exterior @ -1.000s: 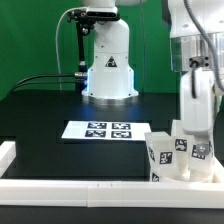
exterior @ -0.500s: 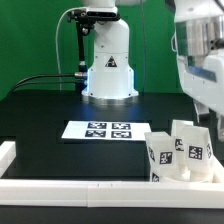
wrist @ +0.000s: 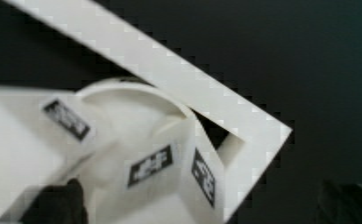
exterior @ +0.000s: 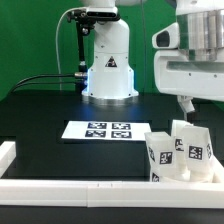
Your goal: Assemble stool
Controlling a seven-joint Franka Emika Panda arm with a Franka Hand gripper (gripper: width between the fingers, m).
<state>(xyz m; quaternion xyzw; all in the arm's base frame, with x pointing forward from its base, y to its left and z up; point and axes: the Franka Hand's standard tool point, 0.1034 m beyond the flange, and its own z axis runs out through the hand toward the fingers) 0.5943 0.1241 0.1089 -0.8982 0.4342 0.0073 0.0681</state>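
The two-finger gripper was seen spread wide and empty above the chunky white tagged plastic stool legs; a centred, vertical descent was judged advisable.

surface: black table | on it: marker board, white frame rails, tagged stool parts, seemingly clustered

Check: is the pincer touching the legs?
Apart. Exterior view: pincer hangs open above the legs.
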